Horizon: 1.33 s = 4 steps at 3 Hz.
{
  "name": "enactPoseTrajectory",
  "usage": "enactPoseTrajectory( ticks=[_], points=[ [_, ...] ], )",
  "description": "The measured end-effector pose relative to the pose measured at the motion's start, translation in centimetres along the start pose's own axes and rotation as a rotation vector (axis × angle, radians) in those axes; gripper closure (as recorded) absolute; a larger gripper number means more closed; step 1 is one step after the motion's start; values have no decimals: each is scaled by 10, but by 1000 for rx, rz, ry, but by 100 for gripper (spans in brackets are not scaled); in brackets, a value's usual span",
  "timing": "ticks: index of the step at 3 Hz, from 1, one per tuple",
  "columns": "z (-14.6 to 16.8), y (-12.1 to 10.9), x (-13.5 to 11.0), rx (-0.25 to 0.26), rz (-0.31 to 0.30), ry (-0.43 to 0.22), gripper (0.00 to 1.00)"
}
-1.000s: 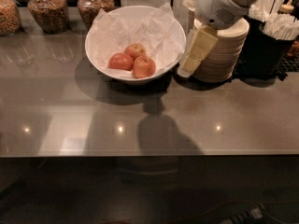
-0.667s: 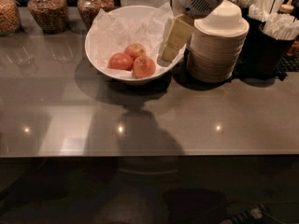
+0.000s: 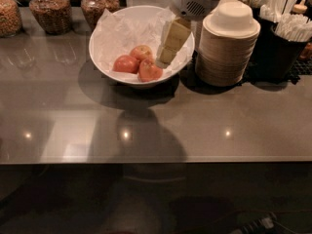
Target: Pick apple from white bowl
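Note:
The white bowl [image 3: 93,47], lined with crinkled white paper, stands at the back middle of the grey counter. Three apples lie in it. The pinkish-red apple [image 3: 149,70] with a paler patch is the front right one. An evenly orange-red apple [image 3: 125,64] lies to its left and an orange-red one [image 3: 142,52] behind it. My gripper [image 3: 165,57] hangs from the white wrist at the top and reaches down-left inside the bowl's right side. Its tip is just right of the pinkish-red apple and slightly above it, and holds nothing that I can see.
A tall stack of small off-white disposable bowls [image 3: 229,43] stands right of the white bowl, close to my arm. Black holders of white cutlery [image 3: 285,38] are at the far right. Glass jars [image 3: 48,9] line the back left. The counter's front edge [image 3: 156,161] runs across.
My gripper has moved left, from in front of the stacked disposable bowls to over the white bowl's right side, close to the apples. The apples have not moved.

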State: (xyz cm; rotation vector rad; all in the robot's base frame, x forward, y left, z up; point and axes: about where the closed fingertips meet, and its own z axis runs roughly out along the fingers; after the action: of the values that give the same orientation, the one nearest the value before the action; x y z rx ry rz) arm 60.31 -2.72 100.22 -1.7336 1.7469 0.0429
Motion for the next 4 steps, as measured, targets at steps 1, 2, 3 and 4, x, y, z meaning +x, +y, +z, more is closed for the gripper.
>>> enactPoseTrajectory(
  ticks=[1,2,3,4],
  points=[
    [24,-12,0,13,6,5,0],
    [42,-20,6,23,23,16,0],
    [57,-21,15,19,49,26,19],
    [69,-19,25,3,77,32,42]
  ],
)
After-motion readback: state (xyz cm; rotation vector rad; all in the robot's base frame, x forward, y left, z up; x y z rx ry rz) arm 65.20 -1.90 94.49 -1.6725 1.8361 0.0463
